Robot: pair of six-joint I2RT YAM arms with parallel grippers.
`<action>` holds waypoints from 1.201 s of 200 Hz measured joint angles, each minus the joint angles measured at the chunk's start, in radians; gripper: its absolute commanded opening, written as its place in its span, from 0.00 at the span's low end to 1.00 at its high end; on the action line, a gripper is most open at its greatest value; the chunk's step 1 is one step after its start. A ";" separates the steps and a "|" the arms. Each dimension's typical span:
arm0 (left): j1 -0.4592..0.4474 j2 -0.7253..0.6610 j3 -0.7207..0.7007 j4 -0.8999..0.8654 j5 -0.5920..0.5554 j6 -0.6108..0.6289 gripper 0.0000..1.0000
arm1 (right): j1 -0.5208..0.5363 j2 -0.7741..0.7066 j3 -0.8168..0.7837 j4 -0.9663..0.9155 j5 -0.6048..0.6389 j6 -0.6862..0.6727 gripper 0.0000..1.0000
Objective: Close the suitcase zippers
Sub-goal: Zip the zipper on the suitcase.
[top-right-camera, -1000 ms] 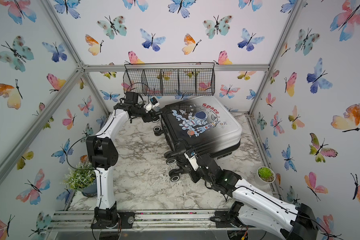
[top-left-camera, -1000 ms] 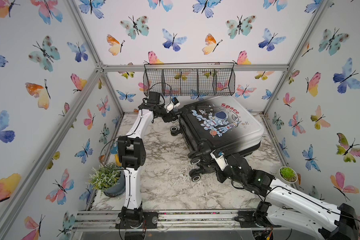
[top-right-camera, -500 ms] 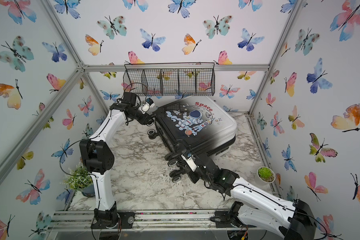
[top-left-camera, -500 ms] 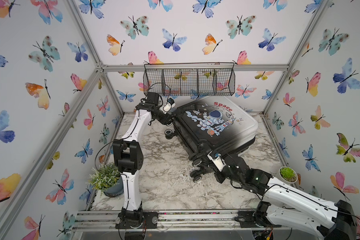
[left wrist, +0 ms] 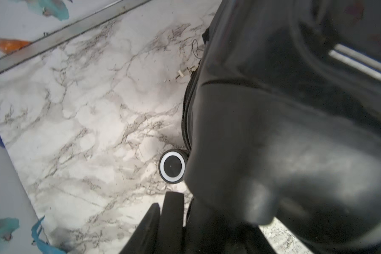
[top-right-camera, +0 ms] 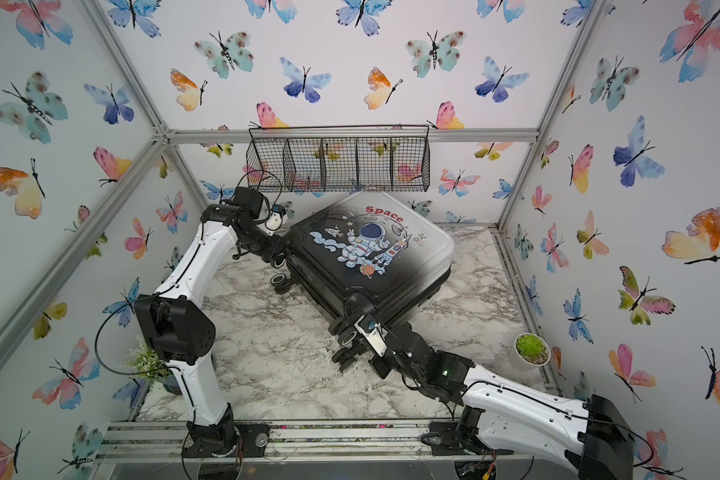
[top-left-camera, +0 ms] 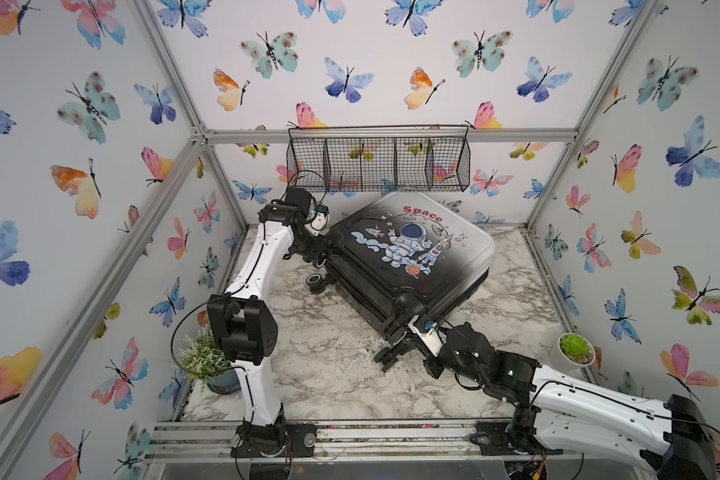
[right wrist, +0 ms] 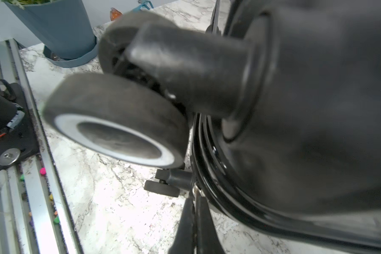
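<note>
The suitcase (top-left-camera: 408, 257) has swung leftward over the last second, the left arm drawing back with it. Farthest from the wire basket (top-left-camera: 377, 166), the right gripper (right wrist: 195, 199) is pinched shut on a small zipper pull (right wrist: 195, 188) beside a wheel (right wrist: 110, 132). The case lies print-up just below the basket. At its basket-side corner sits the left gripper (top-left-camera: 319, 251); whether its fingers hold anything we cannot tell. If the case pivots further, the pull may slip free.
</note>
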 measured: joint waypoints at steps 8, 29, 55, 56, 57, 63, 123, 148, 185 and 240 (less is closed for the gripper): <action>0.000 -0.026 -0.024 -0.010 0.001 -0.024 0.00 | 0.005 -0.013 -0.012 0.019 -0.004 0.010 0.03; -0.001 -0.085 -0.061 -0.063 0.009 -0.096 0.00 | 0.008 -0.032 -0.030 0.035 -0.014 0.023 0.03; -0.001 -0.130 -0.062 -0.129 0.010 -0.163 0.00 | 0.011 -0.027 -0.012 0.048 -0.014 0.033 0.03; -0.001 -0.134 -0.062 -0.132 0.010 -0.167 0.00 | 0.011 -0.027 -0.011 0.048 -0.014 0.033 0.03; -0.001 -0.134 -0.062 -0.132 0.010 -0.167 0.00 | 0.011 -0.027 -0.010 0.049 -0.014 0.033 0.03; 0.000 -0.146 -0.062 -0.142 0.010 -0.183 0.00 | 0.011 -0.027 -0.005 0.052 -0.014 0.033 0.03; 0.036 -0.359 -0.095 -0.148 0.118 -0.412 0.00 | 0.011 -0.064 0.035 0.139 -0.007 0.035 0.03; 0.030 -0.418 -0.089 -0.131 0.156 -0.525 0.00 | 0.011 -0.064 0.079 0.156 -0.007 0.033 0.03; -0.017 -0.467 -0.104 -0.130 0.151 -0.636 0.00 | 0.011 -0.020 0.130 0.166 -0.012 0.012 0.03; -0.163 -0.499 -0.154 -0.148 0.085 -0.705 0.00 | 0.011 0.105 0.210 0.148 -0.035 0.045 0.03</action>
